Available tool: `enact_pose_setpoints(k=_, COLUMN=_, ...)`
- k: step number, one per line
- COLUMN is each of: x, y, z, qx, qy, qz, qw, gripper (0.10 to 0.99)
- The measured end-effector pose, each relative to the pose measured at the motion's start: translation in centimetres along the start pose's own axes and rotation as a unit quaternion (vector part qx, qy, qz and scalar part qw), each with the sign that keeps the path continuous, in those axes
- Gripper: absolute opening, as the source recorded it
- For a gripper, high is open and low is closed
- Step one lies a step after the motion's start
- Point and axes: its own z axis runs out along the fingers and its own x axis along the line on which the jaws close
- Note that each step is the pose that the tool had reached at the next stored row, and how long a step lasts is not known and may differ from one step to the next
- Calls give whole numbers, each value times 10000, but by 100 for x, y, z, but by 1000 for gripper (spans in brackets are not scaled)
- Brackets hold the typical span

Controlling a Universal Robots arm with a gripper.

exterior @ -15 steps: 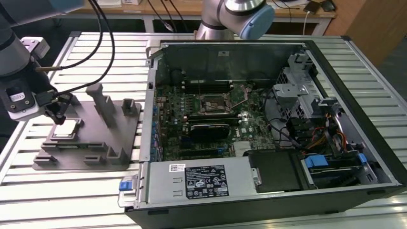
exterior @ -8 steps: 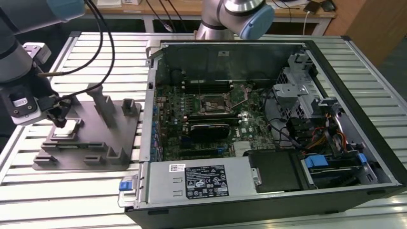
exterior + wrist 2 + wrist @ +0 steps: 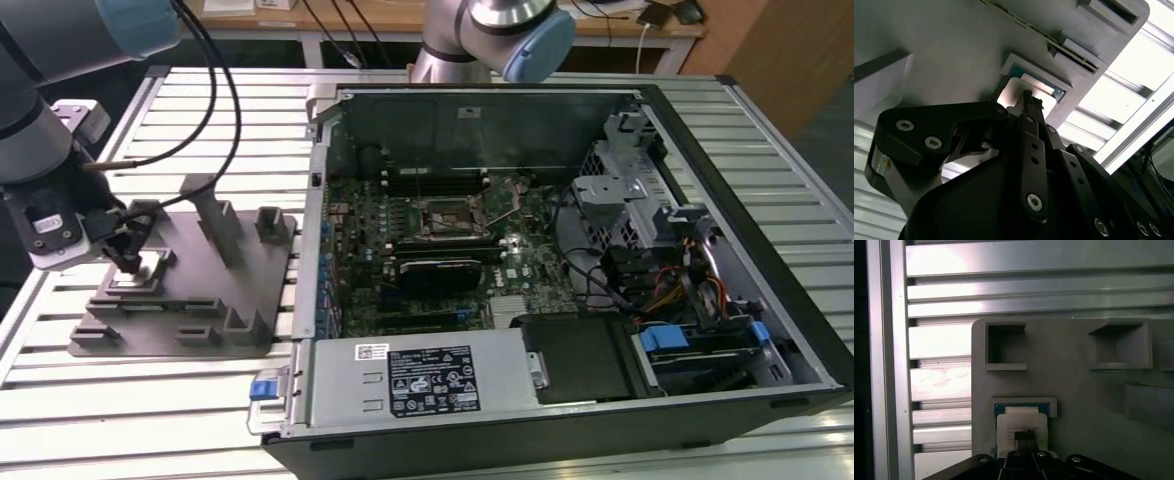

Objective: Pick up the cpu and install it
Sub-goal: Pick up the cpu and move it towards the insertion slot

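Black gripper [image 3: 1024,436], tips pressed together, hides part of the cpu [image 3: 1021,422]; its pale silver top sits in the grey fixture block [image 3: 1079,390] recess.

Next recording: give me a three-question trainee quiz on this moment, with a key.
1. True or false: the cpu already sits in the motherboard socket.
2. The gripper is over: A) the grey fixture block; B) the power supply; C) the drive cage.
3. Fill in: the computer case lies on the exterior view's ____ of the fixture block.
Key: 1 false; 2 A; 3 right.
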Motion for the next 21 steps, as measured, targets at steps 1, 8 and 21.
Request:
enact_pose_setpoints(k=1, x=1, y=-1, z=6, qx=0, qy=0, qz=0, qw=10000, gripper=106)
enact_pose_setpoints(k=8, x=3, y=-4, z=23, qx=0, qy=0, qz=0, qw=10000, gripper=106)
enact_pose_setpoints(k=21, x=4, y=-4, z=28, qx=0, qy=-1, qz=0, qw=10000, gripper=467)
